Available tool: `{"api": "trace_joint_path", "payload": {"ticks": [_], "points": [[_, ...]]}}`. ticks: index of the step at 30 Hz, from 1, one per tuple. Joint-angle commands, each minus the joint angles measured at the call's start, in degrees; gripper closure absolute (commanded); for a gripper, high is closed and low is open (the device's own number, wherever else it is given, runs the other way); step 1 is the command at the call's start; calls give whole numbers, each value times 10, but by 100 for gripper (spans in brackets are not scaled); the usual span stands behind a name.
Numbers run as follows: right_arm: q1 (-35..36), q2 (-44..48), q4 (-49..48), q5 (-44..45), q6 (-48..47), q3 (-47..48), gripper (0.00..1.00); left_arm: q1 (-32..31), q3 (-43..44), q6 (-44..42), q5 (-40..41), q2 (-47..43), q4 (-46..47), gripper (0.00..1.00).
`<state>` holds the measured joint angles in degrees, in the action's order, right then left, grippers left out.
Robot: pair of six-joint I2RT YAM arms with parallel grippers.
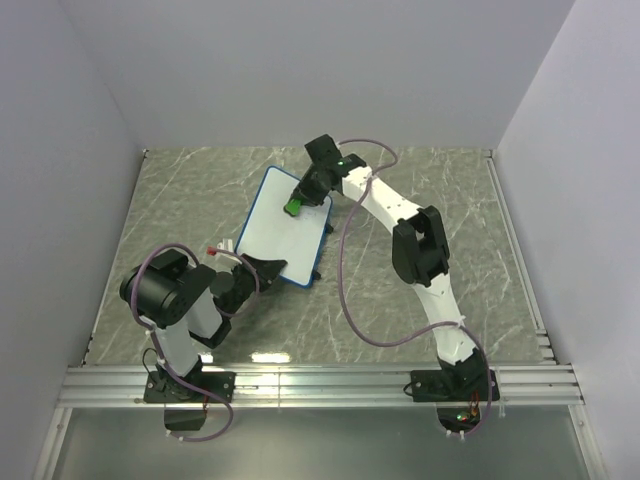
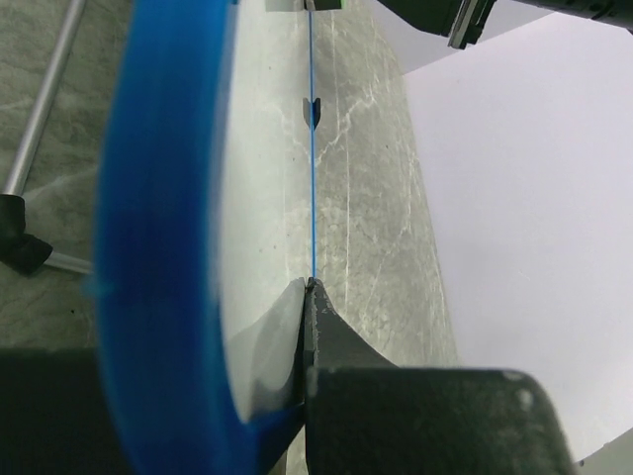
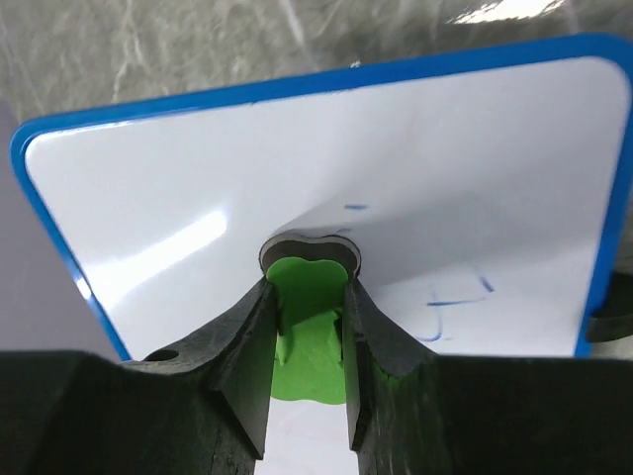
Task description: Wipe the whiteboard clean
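Observation:
The whiteboard (image 1: 285, 222) lies tilted on the marble table, white with a thin blue frame. In the right wrist view the whiteboard (image 3: 178, 188) carries faint blue scribbles at its right. My right gripper (image 1: 297, 203) is shut on the green eraser (image 3: 309, 327), whose dark felt end presses on the board's far part. My left gripper (image 1: 262, 266) is shut on the board's near edge; in the left wrist view the gripper (image 2: 308, 287) pinches the thin edge of the whiteboard (image 2: 257, 198).
The marble table (image 1: 420, 180) is walled in by white panels on three sides. An aluminium rail (image 1: 320, 385) runs along the near edge by the arm bases. A small red bit (image 1: 212, 250) sits by the left wrist.

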<state>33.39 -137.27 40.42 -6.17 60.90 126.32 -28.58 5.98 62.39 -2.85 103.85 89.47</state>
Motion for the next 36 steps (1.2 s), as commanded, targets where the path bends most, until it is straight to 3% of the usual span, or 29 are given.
{"api": "trace_joint_path", "payload": {"ticks": [1, 7, 12, 14, 23, 36], "points": [[66, -29, -28, -98, 34, -57, 100, -22, -108, -89, -30, 72, -97, 99], [44, 30, -68, -79, 24, -206, 100, -22, -108, -89, -32, 71, -98, 99], [-20, 82, -147, -90, 47, -369, 100, -22, -110, -89, -33, 72, -94, 99], [-34, 96, -144, -76, 40, -379, 100, -22, -110, -89, -33, 73, -94, 99], [-52, 54, -95, -64, 22, -275, 100, -22, -109, -85, -36, 69, -101, 99], [-103, -86, 48, -27, 18, 43, 100, -22, -110, -85, -37, 66, -104, 99]]}}
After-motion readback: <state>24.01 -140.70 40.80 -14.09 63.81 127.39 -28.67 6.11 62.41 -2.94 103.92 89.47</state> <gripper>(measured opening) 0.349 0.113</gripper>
